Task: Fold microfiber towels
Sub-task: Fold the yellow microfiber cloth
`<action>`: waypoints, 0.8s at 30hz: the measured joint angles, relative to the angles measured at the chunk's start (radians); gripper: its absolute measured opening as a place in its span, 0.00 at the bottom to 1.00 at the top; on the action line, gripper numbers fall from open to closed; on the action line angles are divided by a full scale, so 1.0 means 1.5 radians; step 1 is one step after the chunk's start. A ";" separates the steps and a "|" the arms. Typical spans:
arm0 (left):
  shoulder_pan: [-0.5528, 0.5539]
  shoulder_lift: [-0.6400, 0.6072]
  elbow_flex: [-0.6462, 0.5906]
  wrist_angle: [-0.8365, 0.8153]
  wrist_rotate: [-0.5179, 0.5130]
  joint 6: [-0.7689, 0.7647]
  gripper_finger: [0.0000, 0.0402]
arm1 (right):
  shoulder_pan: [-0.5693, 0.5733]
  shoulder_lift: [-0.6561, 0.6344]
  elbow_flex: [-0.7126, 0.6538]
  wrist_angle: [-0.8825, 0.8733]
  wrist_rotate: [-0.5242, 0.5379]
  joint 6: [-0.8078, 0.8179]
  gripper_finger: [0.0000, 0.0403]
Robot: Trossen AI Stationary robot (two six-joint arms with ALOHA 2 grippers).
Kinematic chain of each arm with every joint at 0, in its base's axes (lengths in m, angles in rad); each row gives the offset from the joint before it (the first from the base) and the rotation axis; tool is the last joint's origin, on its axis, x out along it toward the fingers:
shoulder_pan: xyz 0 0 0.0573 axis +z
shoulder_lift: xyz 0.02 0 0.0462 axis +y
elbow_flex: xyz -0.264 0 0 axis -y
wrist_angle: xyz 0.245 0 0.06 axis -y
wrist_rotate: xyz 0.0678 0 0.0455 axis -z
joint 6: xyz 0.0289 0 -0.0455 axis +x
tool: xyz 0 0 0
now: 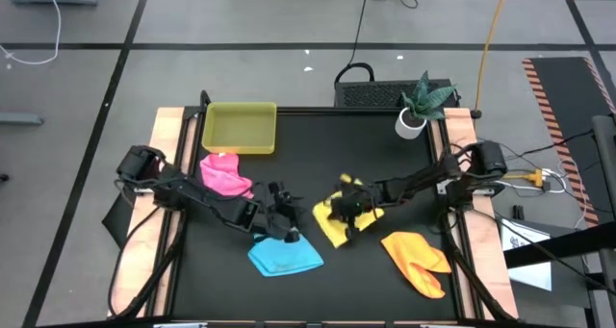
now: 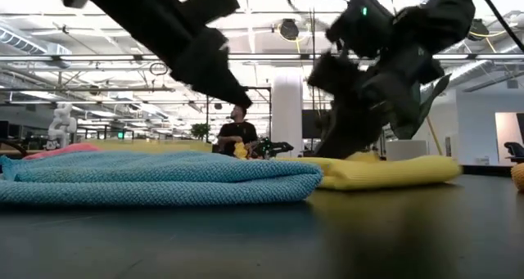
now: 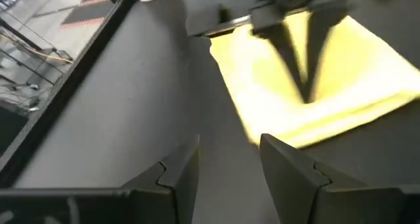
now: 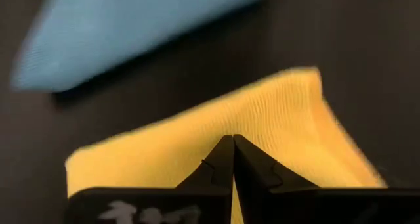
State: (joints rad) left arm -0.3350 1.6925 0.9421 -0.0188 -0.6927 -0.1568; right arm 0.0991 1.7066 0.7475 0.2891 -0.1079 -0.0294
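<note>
On the black table, the left gripper (image 1: 281,211) waits parted and empty above a bare patch, while the right gripper (image 1: 339,209) pinches the folded yellow towel (image 1: 339,227), whose thin edge could slip free.

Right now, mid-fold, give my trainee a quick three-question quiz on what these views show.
1. True or false: the right claw is shut on the yellow towel.
2. Which towel lies nearest the tray? A) orange towel B) pink towel C) blue towel
3. Fill in: the left claw hangs open over the bare table, holding ____.

Key: 1 true. 2 B. 3 nothing.
</note>
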 joint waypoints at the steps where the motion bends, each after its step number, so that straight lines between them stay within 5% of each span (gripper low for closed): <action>1: -0.007 -0.001 0.000 0.002 -0.007 0.000 0.41 | 0.011 -0.010 0.001 -0.001 0.009 -0.031 0.00; 6: -0.023 0.001 0.000 0.004 0.001 0.002 0.41 | 0.056 -0.097 -0.005 -0.035 0.099 -0.041 0.00; 12: 0.026 0.056 0.000 0.089 0.066 0.006 0.41 | 0.080 -0.186 -0.040 -0.105 0.145 0.144 0.00; 18: 0.083 0.141 0.000 0.261 0.167 0.034 0.41 | 0.093 -0.206 -0.132 -0.109 0.147 0.266 0.00; 24: 0.125 0.181 -0.002 0.229 0.305 0.030 0.41 | 0.092 -0.206 -0.216 -0.082 0.214 0.347 0.00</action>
State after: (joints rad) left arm -0.1468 1.9637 0.9390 0.3247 -0.2356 -0.1119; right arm 0.2371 1.3974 0.4237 0.1666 0.2129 0.4910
